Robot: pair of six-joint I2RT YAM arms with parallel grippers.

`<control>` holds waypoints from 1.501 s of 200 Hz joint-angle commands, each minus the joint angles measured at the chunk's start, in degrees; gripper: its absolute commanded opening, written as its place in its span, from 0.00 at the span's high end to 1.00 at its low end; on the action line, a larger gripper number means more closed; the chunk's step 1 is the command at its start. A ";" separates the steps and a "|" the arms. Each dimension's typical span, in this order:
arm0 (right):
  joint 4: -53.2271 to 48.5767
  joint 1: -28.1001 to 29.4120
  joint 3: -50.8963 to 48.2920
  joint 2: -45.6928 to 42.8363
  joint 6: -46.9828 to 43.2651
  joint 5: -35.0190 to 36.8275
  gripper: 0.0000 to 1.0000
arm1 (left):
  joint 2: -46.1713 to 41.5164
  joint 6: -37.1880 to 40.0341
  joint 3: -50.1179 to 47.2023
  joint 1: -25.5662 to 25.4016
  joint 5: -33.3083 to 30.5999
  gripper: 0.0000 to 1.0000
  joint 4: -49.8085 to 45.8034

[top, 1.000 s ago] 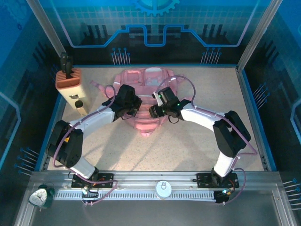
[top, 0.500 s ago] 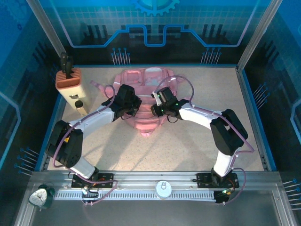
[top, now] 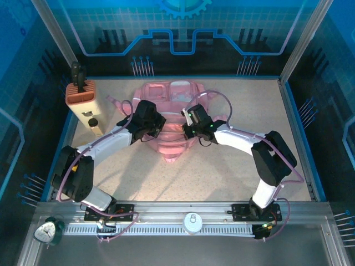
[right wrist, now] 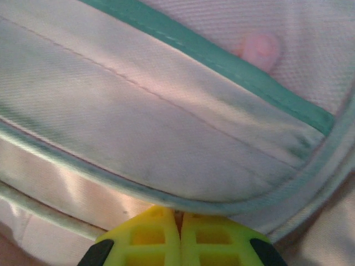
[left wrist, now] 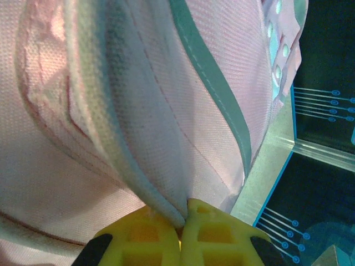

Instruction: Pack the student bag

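- Resting on the far middle of the speckled worktop [top: 222,172], the student bag [top: 169,93] lies flat, pink, with its narrow end pointing near.
- The left claw [left wrist: 181,221] is closed on the student bag. Its yellow fingers [left wrist: 144,238] pinch a fold of pink fabric with pale piping between the tips.
- In the left wrist view, a teal-edged strip crosses the fabric above the grip.
- The right claw [right wrist: 178,217] is closed on the student bag. Its yellow tips meet on the curved piped edge of a panel.
- Seen from above, the left arm reaches the left side of the bag and the right arm reaches the right side. Both wrists sit over its near half.
- A brown block [top: 81,94] stands at the far left of the worktop, apart from the bag, with a dark item upright in it.
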 commanded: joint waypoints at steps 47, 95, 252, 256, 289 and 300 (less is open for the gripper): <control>-7.13 6.01 -6.07 -5.70 3.77 9.68 1.00 | -1.58 20.73 2.65 9.53 15.15 1.00 -4.46; -8.38 10.43 -2.39 -4.25 9.29 12.64 1.00 | 0.67 32.73 7.22 13.69 16.84 1.00 -10.03; -10.83 -5.39 -3.81 -16.39 4.91 4.65 0.36 | -1.56 45.66 6.29 18.93 16.25 0.41 -17.92; -11.21 -6.35 -4.37 -17.49 5.42 5.03 0.31 | -2.60 46.17 5.73 19.06 14.76 0.36 -18.34; -10.50 -16.66 -11.04 -25.42 8.48 14.49 0.00 | -11.57 51.33 -0.37 19.86 -7.94 0.01 -18.08; -7.48 -20.22 -15.22 -28.07 8.59 20.77 0.00 | -13.34 54.04 -3.82 20.15 -16.47 0.01 -14.61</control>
